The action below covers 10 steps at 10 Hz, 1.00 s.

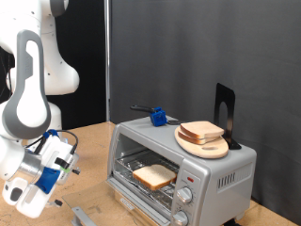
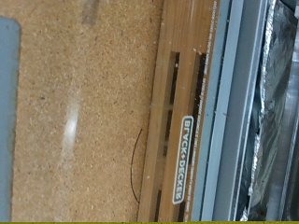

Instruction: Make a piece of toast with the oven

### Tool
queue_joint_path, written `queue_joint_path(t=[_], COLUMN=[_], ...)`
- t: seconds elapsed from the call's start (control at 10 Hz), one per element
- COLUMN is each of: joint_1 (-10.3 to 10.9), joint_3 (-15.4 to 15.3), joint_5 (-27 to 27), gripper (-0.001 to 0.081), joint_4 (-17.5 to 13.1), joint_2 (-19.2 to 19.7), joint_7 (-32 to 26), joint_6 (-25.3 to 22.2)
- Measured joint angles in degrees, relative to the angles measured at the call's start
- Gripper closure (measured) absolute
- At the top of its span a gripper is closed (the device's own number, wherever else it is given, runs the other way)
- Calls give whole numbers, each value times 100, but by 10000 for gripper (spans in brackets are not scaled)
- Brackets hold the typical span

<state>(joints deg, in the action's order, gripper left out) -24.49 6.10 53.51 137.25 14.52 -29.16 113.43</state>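
Looking from the exterior view's left, we are seeing the gripper (image 1: pixel 62 153) hanging low beside the oven (image 1: pixel 183 165), well apart from it; its fingers are open. Nothing is showing between them. The oven door (image 2: pixel 182 131) is lying open, so the piece of toast (image 1: pixel 153 175) is resting inside on the rack, ready for heat. On top, a wooden plate (image 1: pixel 203 146) is keeping two leftover slices (image 1: pixel 201 132) out of the way.

One brand label is legible: "BLACK+DECKER" in pale letters inside a pale rounded outline (image 2: pixel 182 159), set on the oven (image 2: pixel 220 112) door's glass in the wrist view. No lettering is readable in the exterior view.
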Motion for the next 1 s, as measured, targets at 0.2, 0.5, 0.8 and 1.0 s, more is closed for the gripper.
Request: queue_joint_path(t=[0.2,0.5,0.8,1.0], joint_1=[2,5,9,10], joint_3=[-10,-119,-291,-366], joint_5=[7,153,157,158], gripper=[124,124,124,124], joint_4=[32,79,139,226], joint_2=[91,245,367,367], joint_7=[-89,-99,-114,-172], joint_6=[150,345,340,344])
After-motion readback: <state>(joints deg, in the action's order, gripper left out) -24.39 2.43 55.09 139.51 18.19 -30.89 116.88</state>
